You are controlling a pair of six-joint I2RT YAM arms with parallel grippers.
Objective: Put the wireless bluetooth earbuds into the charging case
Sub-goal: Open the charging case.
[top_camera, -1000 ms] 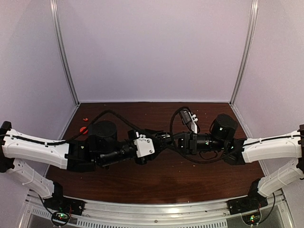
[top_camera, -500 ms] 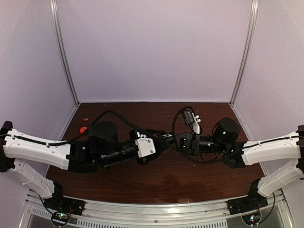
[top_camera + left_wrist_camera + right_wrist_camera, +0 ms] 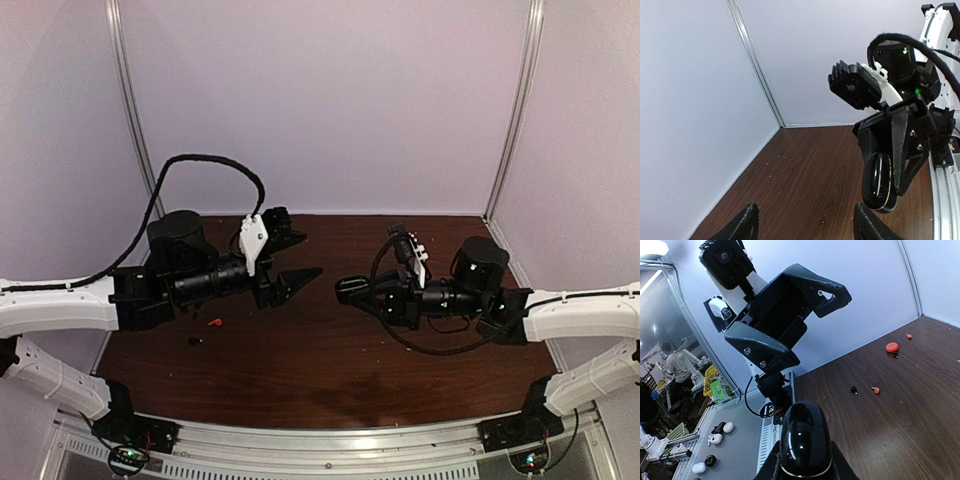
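Charging case (image 3: 805,437) in right hand (image 3: 805,460)

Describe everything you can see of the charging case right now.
The charging case is a small rounded puck, glossy black with bright reflections on its face and a thin pale seam line near its rim. No red face shows, and it looks closed. The right claw clamps it edge-on between both fingers, the only things touching it. The left wrist view shows it standing on edge, held above the dark wood table.
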